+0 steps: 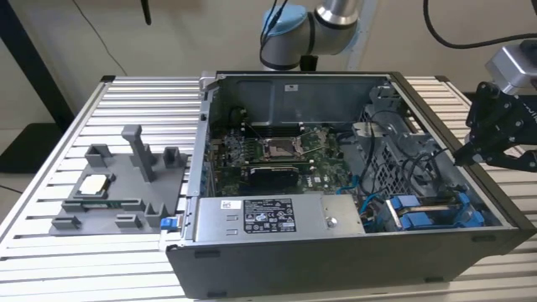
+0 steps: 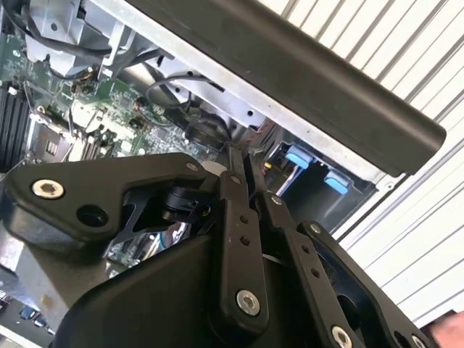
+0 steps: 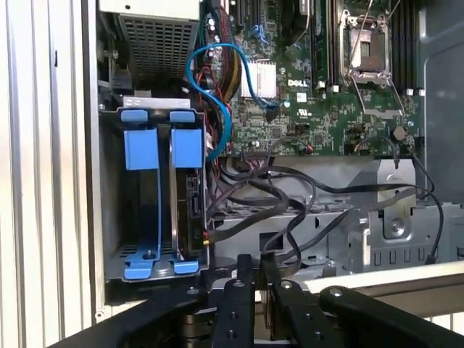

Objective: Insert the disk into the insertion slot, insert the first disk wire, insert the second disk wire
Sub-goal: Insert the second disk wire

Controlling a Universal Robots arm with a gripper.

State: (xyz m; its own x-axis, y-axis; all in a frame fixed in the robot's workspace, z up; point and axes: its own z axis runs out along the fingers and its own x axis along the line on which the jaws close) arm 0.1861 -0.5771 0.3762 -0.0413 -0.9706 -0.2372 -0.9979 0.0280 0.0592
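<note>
black two-finger gripper (image 3: 252, 264), pinched almost shut, hovers at the open grey metal case (image 1: 336, 270) rim — the silver-grey disk (image 3: 191, 210) in its blue plastic carrier sits in the dark metal cage slot (image 3: 109, 188); loose black cables (image 3: 290, 217) nearby could snag it.

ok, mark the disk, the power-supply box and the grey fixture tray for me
disk (image 3: 191, 217), first wrist view: dark exposed edge of the drive.
power-supply box (image 1: 268, 216), exterior view: on the sticker on its silver face.
fixture tray (image 1: 163, 189), exterior view: bare part of its grey base.
</note>
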